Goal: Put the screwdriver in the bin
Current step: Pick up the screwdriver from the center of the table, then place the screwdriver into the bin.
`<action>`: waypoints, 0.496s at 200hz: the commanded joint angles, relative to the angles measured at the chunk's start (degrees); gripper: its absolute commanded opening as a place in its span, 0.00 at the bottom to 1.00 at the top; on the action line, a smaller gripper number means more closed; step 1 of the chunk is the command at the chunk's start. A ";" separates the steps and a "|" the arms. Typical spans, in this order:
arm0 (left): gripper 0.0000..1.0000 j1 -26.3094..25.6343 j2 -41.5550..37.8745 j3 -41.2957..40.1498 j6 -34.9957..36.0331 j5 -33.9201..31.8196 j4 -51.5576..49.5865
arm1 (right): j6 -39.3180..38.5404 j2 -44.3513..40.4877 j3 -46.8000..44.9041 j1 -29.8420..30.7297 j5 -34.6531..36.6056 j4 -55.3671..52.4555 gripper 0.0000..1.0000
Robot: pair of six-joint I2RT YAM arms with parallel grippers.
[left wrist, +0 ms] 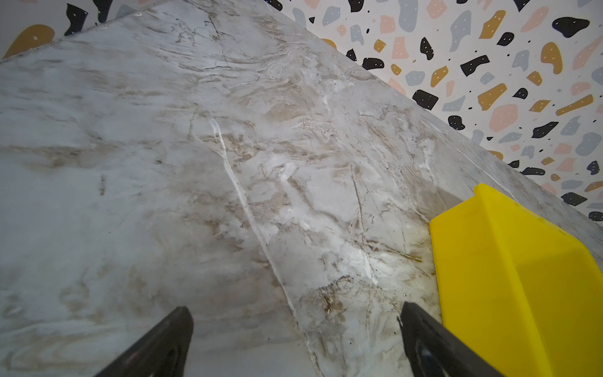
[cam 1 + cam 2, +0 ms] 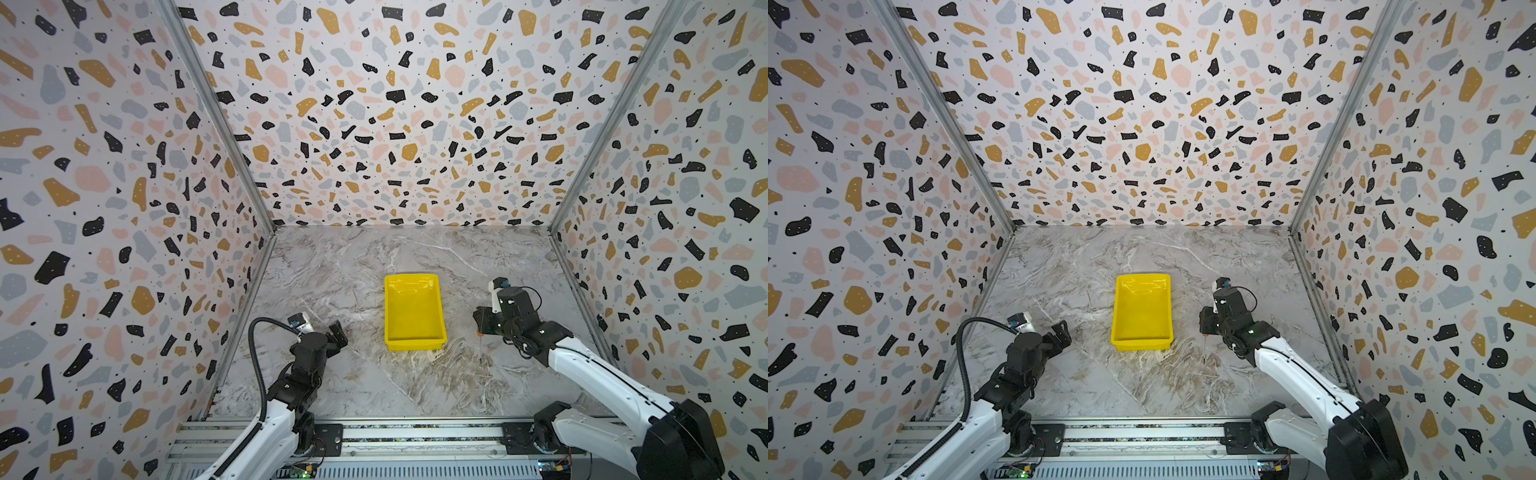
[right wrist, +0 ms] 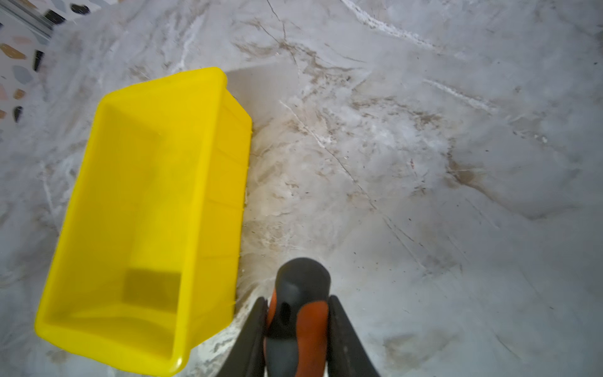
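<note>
1. The right gripper (image 3: 295, 313) is clenched on the screwdriver (image 3: 298, 306), its jaws pressing the orange handle from both sides, black end cap sticking out.
2. In both top views the screwdriver's thin shaft (image 2: 481, 347) hangs down toward the desk (image 2: 332, 270), its tip close to the surface; contact cannot be told.
3. The bin (image 2: 413, 309) sits on the desk just beside the right gripper, nothing inside it.
4. The left gripper (image 1: 295, 326) is released, jaws spread wide above bare desk, near the bin's other side.
</note>
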 commanded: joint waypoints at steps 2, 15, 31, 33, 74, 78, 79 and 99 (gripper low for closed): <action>1.00 -0.12 -0.54 -0.19 -0.40 0.22 1.94 | 5.99 -0.99 0.77 7.28 4.21 3.13 0.18; 1.00 -0.11 -0.79 -0.28 -0.53 0.11 1.81 | 7.54 0.68 2.09 12.72 9.16 4.85 0.18; 1.00 -0.10 -1.27 -0.45 -0.67 -0.05 1.87 | 9.40 4.52 5.08 15.94 11.82 6.08 0.18; 1.00 -0.13 -1.36 -0.47 -0.66 -0.11 1.84 | 9.60 5.04 5.45 16.14 11.90 6.20 0.19; 1.00 -0.15 -1.58 -0.63 -0.77 -0.39 2.16 | 11.36 15.47 13.69 18.14 9.68 13.85 0.20; 1.00 -0.15 -1.53 -0.63 -0.75 -0.48 2.16 | 11.59 16.57 14.56 18.16 9.22 14.33 0.20; 1.00 -0.14 -1.52 -0.63 -0.75 -0.48 2.16 | 11.66 16.99 14.76 18.16 9.08 14.38 0.20; 1.00 -0.14 -1.47 -0.63 -0.87 -0.79 2.15 | 11.83 22.67 19.29 18.18 6.78 15.55 0.20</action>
